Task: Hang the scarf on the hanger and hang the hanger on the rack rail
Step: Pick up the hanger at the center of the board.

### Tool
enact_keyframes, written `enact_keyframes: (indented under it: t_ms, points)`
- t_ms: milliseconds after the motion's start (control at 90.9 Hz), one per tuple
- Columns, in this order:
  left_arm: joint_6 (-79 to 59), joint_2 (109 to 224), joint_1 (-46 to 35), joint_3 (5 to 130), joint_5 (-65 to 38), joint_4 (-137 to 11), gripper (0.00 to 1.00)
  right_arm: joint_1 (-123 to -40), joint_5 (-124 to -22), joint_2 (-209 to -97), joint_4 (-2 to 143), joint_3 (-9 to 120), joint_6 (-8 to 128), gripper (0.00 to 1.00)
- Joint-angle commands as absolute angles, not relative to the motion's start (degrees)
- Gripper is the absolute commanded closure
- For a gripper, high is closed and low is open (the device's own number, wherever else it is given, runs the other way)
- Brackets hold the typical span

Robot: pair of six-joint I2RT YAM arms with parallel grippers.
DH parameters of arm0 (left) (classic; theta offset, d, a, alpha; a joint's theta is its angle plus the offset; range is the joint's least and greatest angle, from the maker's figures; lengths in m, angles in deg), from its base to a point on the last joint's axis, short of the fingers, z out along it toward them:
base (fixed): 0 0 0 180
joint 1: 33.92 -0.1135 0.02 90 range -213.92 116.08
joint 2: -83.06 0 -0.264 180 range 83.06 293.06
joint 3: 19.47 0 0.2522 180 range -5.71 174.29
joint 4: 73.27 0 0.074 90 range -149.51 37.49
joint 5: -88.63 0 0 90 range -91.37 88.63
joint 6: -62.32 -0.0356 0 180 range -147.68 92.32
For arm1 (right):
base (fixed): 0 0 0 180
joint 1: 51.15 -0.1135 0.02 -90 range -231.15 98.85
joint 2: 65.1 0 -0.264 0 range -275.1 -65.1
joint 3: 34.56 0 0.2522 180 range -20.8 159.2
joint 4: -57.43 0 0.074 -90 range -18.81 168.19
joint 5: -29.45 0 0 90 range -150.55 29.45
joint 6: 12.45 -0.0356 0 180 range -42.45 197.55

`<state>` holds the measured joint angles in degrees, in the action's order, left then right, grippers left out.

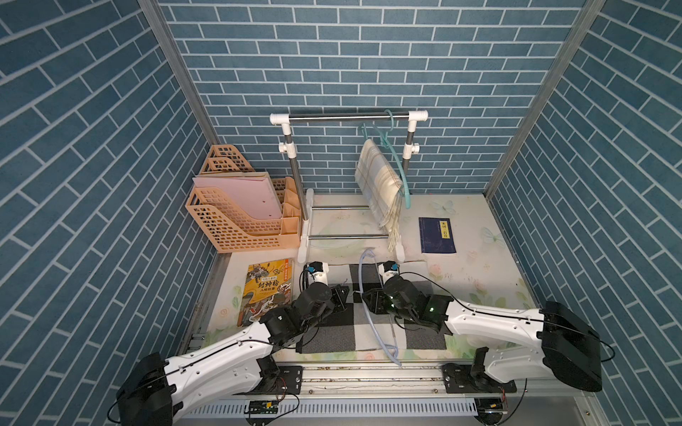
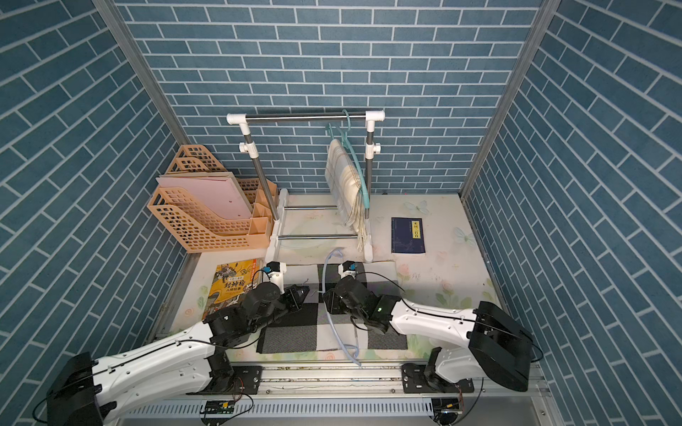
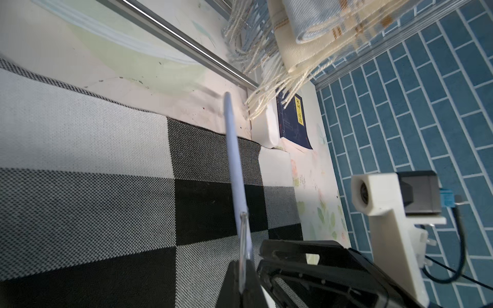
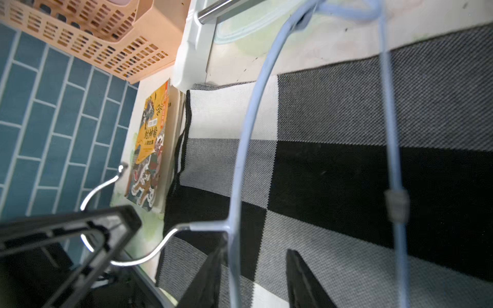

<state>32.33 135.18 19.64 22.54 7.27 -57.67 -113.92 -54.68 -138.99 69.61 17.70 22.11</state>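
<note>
So the checked scarf (image 1: 328,333) is lying flat on the table (image 1: 479,284), right in front of both arms, not on any hanger; my guess is it's spread out like that so an edge is easy to lift. The hanger (image 4: 241,149) sits over the cloth; can't tell if it touches. The left end effector (image 3: 240,269) is pressed together on the neck by the shiny metal hook (image 4: 149,256), which looks like the anchor grip. The right end effector (image 4: 256,256) is spread, with the pale blue wire just beside one finger and not pinched as far as I can see; probably so it's free to go for the fabric.

Materials: the scarf is a coarse, floppy knit in black, grey and white squares; the hanger is thin, smooth coated wire with curved shoulders, so likely slippery. Behind, a cream fringed scarf (image 1: 378,177) drapes off a teal hanger (image 1: 401,169) on the steel rail (image 1: 348,118); that's the target look, I reckon.
</note>
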Motion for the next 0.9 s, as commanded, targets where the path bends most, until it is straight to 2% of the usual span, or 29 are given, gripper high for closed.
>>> enact_keyframes:
  t_ms: [0,88,187,374,627,891]
  points:
    - [32.9,136.7,19.8,29.2,13.1,-47.7,1.00,-110.7,-55.9,-130.8,80.0,19.1,26.4,0.44]
    - [34.2,139.0,20.1,33.3,14.8,-42.6,1.00,-105.4,-56.1,-123.5,89.0,18.2,29.1,0.39]
    - [36.0,142.2,20.8,36.7,15.6,-40.5,1.00,-96.1,-57.5,-117.9,95.6,15.6,32.9,0.38]
    - [29.2,150.0,21.9,44.4,11.6,-38.8,1.00,-79.3,-64.2,-118.5,96.4,7.8,38.5,0.39]
    - [19.5,151.4,19.5,50.1,2.9,-35.2,1.00,-73.8,-66.4,-124.7,88.4,2.6,38.9,0.41]
    - [14.4,151.9,14.0,48.9,-5.4,-35.7,1.00,-72.7,-66.7,-128.3,84.7,1.1,40.4,0.44]
